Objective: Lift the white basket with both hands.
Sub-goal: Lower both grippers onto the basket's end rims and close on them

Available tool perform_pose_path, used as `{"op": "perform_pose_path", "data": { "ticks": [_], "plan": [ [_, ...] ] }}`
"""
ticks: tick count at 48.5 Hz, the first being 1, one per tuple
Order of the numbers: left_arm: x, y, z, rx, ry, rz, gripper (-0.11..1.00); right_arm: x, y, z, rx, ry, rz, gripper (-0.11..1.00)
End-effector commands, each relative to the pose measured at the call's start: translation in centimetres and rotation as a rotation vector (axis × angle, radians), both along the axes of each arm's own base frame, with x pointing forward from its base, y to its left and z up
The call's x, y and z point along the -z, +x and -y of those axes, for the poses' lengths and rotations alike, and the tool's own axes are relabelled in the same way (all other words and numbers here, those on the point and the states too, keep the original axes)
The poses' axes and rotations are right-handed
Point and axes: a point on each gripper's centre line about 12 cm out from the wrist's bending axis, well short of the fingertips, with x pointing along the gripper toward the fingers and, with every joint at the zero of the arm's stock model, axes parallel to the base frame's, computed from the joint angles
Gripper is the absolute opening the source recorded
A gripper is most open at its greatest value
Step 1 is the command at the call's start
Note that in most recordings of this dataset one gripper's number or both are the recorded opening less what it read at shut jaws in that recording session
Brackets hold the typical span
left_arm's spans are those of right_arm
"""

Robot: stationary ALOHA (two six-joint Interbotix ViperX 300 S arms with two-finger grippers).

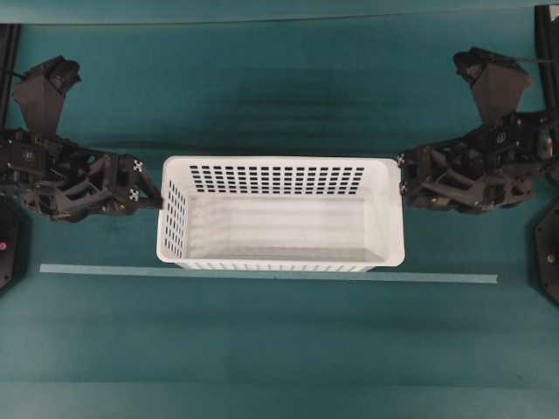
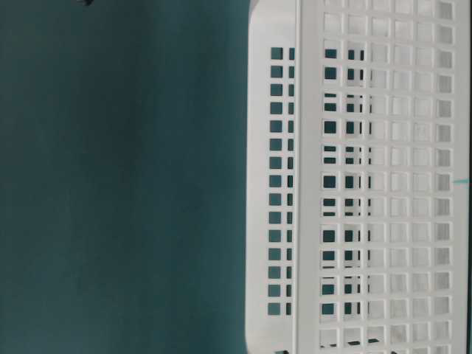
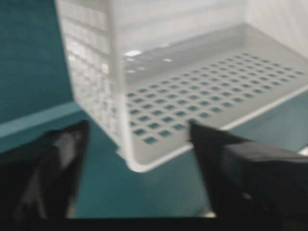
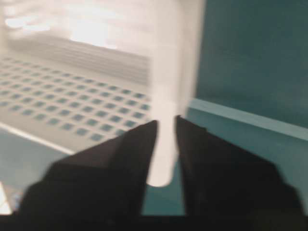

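The right gripper point(image 4: 166, 137) has its jaws drawn close together on the rolled rim of the white basket point(image 1: 279, 214), the pale rim showing in the thin slit between the two dark fingers point(image 4: 120, 159) in the right wrist view. The left gripper point(image 3: 137, 139) has its jaws spread wide, one finger on either side of the basket's near end wall, the rim lying between them without either finger clearly touching it. Seen from overhead, the left gripper point(image 1: 144, 188) meets the basket's left short end and the right gripper point(image 1: 403, 179) meets its right short end, each arm reaching in from its own side. The basket sits near the middle of the teal worktop point(image 1: 279, 349), open side up, its long axis running left to right across the overhead view. Rows of small rectangular holes line its walls, and its ribbed floor is bare. A thin pale strip point(image 1: 437, 278) lies on the worktop just in front of the basket, parallel to its long side. The table-level view shows the basket's perforated wall point(image 2: 369, 184) filling the right of the picture.
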Motion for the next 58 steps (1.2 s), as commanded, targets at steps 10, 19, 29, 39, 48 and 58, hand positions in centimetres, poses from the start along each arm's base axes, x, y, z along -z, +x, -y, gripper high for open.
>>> {"op": "perform_pose_path", "data": {
  "ticks": [10, 19, 29, 39, 48, 58],
  "plan": [
    [0.6, 1.1, 0.0, 0.005, 0.002, -0.023, 0.79, 1.6, 0.3, -0.3, -0.01, -0.006, 0.007, 0.81],
    [1.5, 2.4, -0.1, 0.01, 0.002, -0.042, 0.79, 2.5, 0.9, -0.2, -0.003, 0.003, -0.022, 0.95],
    [2.4, 3.7, -0.1, 0.011, -0.001, -0.071, 0.8, 3.2, 3.1, -0.1, 0.015, 0.042, -0.09, 0.95],
    [4.2, 4.5, 0.0, 0.017, -0.006, -0.13, 0.8, 4.7, 4.4, 0.3, 0.04, 0.073, -0.207, 0.92],
    [6.4, 4.5, 0.4, 0.026, -0.014, -0.202, 0.8, 6.5, 4.8, 0.2, 0.043, 0.076, -0.232, 0.9],
    [8.6, 4.8, 0.3, 0.023, -0.02, -0.261, 0.8, 8.6, 5.2, 0.0, 0.037, 0.081, -0.286, 0.9]
  ]
}}
